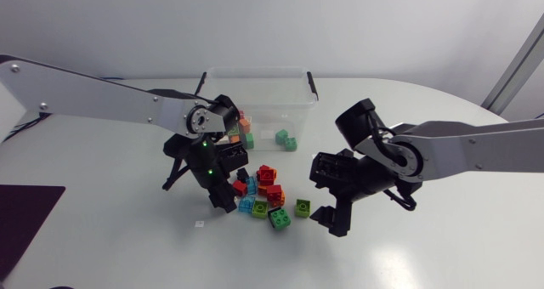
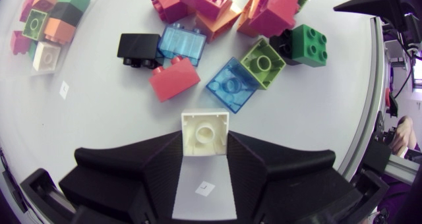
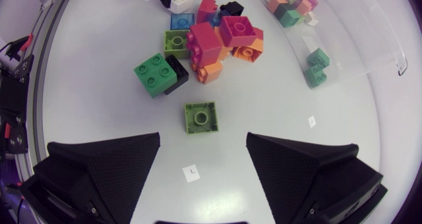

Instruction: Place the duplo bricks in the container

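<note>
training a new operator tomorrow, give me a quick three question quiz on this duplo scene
1. True or false: the right gripper is shut on the lime brick.
2. Which colour is the brick between the fingers of the left gripper? A red, B white, C black.
3. Short answer: does the clear container already hold any bricks?

Key
1. False: it is open, and the brick lies ahead of it.
2. B, the white brick.
3. Yes, two teal bricks among others.
</note>
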You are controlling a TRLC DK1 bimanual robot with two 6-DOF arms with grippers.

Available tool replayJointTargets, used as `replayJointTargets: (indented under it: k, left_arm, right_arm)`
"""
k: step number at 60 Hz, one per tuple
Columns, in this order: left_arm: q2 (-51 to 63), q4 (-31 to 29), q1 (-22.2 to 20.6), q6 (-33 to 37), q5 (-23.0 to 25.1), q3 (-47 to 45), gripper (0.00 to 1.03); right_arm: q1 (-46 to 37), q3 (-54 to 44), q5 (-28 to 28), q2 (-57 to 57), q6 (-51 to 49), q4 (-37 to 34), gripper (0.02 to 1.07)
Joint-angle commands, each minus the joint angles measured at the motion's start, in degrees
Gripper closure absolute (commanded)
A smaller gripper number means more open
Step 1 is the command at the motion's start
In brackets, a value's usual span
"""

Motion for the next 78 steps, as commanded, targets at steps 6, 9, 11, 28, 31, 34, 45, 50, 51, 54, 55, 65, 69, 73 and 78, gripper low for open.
replayJointTargets:
  k: [6, 9, 11, 28, 31, 34, 45, 50, 51, 54, 55, 65, 69, 73, 78]
  left_arm:
    - [-6.42, -3.96, 1.00, 2.43, 0.56, -1.77, 0.75]
    - [-7.74, -4.58, 1.18, 2.43, 0.56, -1.77, 0.75]
    - [-9.67, -5.72, 1.44, 2.78, 0.56, -1.59, 0.75]
    - [-19.34, -8.62, 3.37, 2.87, 0.64, 1.57, 0.75]
    - [-20.31, -9.59, 3.81, 2.87, 0.82, 2.89, 0.75]
    - [-21.19, -10.03, 4.34, 2.95, 1.44, 4.03, 0.75]
    - [-21.63, -9.85, 6.63, 1.72, 4.07, 8.52, 0.74]
    - [-21.54, -8.44, 7.77, 0.49, 6.01, 10.27, 0.74]
    - [-21.54, -8.44, 7.77, 0.49, 6.01, 10.27, 0.74]
    - [-21.27, -6.51, 8.21, -0.74, 6.62, 10.63, 0.74]
    - [-21.19, -6.42, 8.38, -0.83, 6.71, 10.71, 0.74]
    - [-19.52, -0.10, 10.49, -5.04, 8.73, 12.30, 0.74]
    - [-18.64, 2.72, 10.84, -6.63, 9.08, 12.91, 0.74]
    - [-17.41, 5.88, 12.07, -8.47, 9.17, 13.53, 0.74]
    - [-13.72, 8.25, 12.87, -10.58, 9.61, 15.72, 0.74]
  right_arm:
    - [1.57, 2.68, -0.54, 4.66, -2.77, -1.18, 0.17]
    - [1.83, 3.12, -0.54, 5.45, -2.77, -1.18, 0.19]
    - [1.92, 3.73, -0.54, 6.33, -2.68, -1.18, 0.21]
    - [1.83, 5.93, -1.51, 11.25, -2.77, -0.56, 0.32]
    - [1.83, 6.02, -1.60, 11.69, -2.86, -0.47, 0.34]
    - [1.92, 6.02, -1.60, 12.31, -2.95, -0.12, 0.35]
    - [2.09, 6.28, -1.69, 13.80, -2.86, 1.02, 0.63]
    - [2.36, 6.28, -1.69, 14.50, -2.68, 1.20, 0.73]
    - [2.44, 6.28, -1.69, 14.59, -2.68, 1.20, 0.75]
    - [2.62, 6.37, -1.69, 15.03, -2.59, 1.20, 0.79]
    - [2.71, 6.37, -1.77, 15.03, -2.51, 1.11, 0.79]
    - [1.48, 6.72, -3.27, 13.01, -2.24, -0.30, 0.84]
    - [1.13, 6.81, -3.27, 11.34, -2.24, -1.44, 0.85]
    - [0.42, 7.07, -3.27, 9.49, -2.24, -2.67, 0.85]
    - [-1.16, 8.30, -3.27, 6.50, -2.07, -4.78, 0.85]
